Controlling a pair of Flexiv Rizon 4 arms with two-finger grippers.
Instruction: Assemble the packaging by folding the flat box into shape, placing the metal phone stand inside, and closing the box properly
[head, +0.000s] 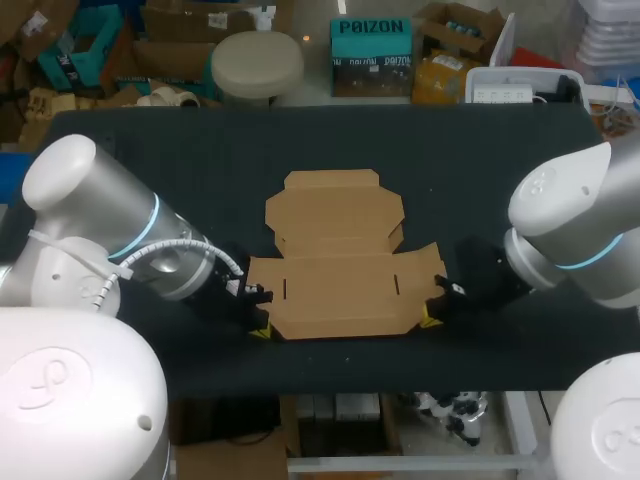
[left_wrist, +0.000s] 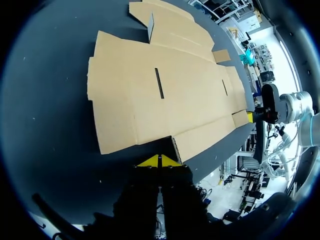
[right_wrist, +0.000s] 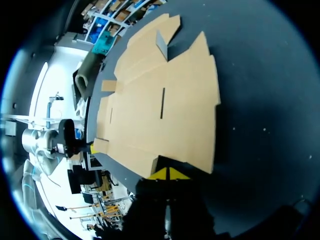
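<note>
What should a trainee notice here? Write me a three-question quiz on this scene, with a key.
1. True or false: the flat brown cardboard box blank is already folded into shape.
2. Both arms' jaws sit at the blank's: A far edge, B near corners, C middle?
3. How many narrow slits show in the blank's main panel?
Key: 1 false; 2 B; 3 two.

From here I see the box (head: 335, 275) as plain tan cardboard with thin dark slits, on a matte black table (head: 150, 150). My left arm (head: 100, 200) and right arm (head: 570, 210) are silver-white with pale blue rings. The left end effector (head: 262, 330) and right end effector (head: 428, 318) are black with yellow tips.
</note>
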